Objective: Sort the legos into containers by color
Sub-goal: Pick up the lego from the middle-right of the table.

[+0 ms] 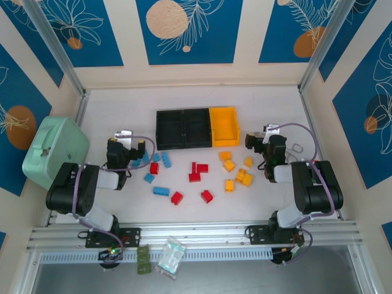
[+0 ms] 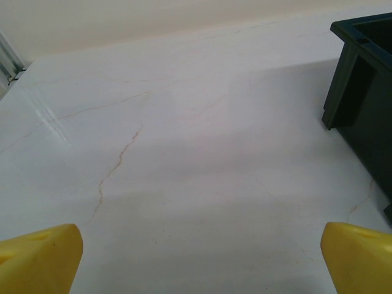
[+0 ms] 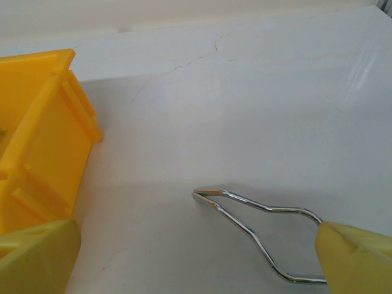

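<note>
a: where do we stand on the sort?

b: we judge it not begun. all the legos (image 1: 194, 177) lie loose on the table (image 1: 275, 104) between the arms, roughly clustered blue, red, orange; the containers (image 1: 184, 112) beyond them look empty from above.

a: grippers?

b: left gripper (image 2: 199, 260) spread wide, holding nothing. right gripper (image 3: 199, 260) equally wide; a wire loop (image 3: 269, 208) lies between its fingers, ungripped.

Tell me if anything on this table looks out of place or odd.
A bent metal wire loop lies on the table right of the yellow bin, just ahead of the open right end effector. It looks like stray hardware, not part of the sorting.
</note>
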Robot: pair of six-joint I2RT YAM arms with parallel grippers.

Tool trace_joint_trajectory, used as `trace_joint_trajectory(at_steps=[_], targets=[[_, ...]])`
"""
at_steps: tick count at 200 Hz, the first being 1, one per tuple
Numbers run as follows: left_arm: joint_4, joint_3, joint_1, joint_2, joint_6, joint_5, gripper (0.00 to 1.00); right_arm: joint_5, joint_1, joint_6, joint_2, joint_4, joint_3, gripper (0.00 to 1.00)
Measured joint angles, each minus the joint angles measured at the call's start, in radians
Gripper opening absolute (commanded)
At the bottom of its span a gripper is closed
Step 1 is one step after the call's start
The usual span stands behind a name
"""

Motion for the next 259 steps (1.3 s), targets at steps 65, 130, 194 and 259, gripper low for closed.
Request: trace_joint_trajectory(at_steps=[65, 130, 194, 259], targets=[[-0.27, 0.116, 0.005, -0.137, -0.023, -0.059, 0.99, 0.014, 0.025, 0.001, -0.179, -0.193, 0.036, 0.99], [-0.626, 0.277, 0.017, -0.303, -0.387, 0.052, 0.97, -0.196, -0.179, 0.479, -0.369, -0.785, 0.327, 0.88], [-0.88, 0.319, -0.026, -0.306, -0.547, 0.418, 0.81, -0.301, -0.042, 0.554, -0.272, -1.313, 0.402, 0.78], [-0.984, 0.301, -0.252, -0.42, -0.573, 0.429, 0.79, -0.225, 0.092, 0.563, -0.081, -1.544, 0.513, 0.74]])
